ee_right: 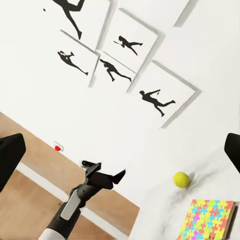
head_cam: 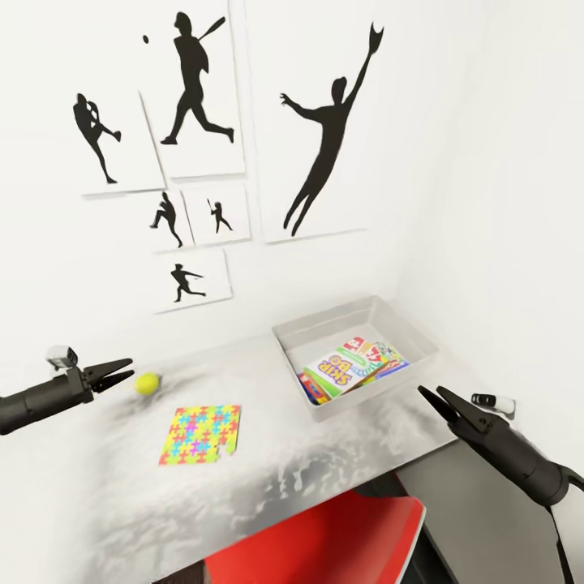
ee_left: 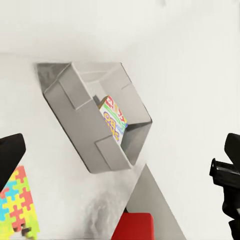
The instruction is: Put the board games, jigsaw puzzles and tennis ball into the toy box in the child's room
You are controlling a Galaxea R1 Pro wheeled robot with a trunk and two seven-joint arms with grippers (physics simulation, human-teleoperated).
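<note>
On the table (head_cam: 324, 478), at 2 o'clock: toy box (head_cam: 324, 401), already holding board games (head_cam: 350, 369) stacked flat.
Centre, 7 o'clock of box: jigsaw puzzle (head_cam: 201, 434), flat, awaiting pickup.
Puzzle's 10 o'clock: tennis ball (head_cam: 147, 384), loose.
Left gripper (head_cam: 122, 371): fingers parted, empty, well short of ball, not lined up to grasp.
Right gripper (head_cam: 431, 396): fingers parted, empty, idle by box.

On the table (head_cam: 341, 454) sit one toy box (head_cam: 324, 341) holding at least two board games (head_cam: 347, 367), though the stack hides an exact count, one jigsaw puzzle (head_cam: 200, 434) and one tennis ball (head_cam: 147, 384), with six silhouette posters (head_cam: 316, 122) on the wall above.
</note>
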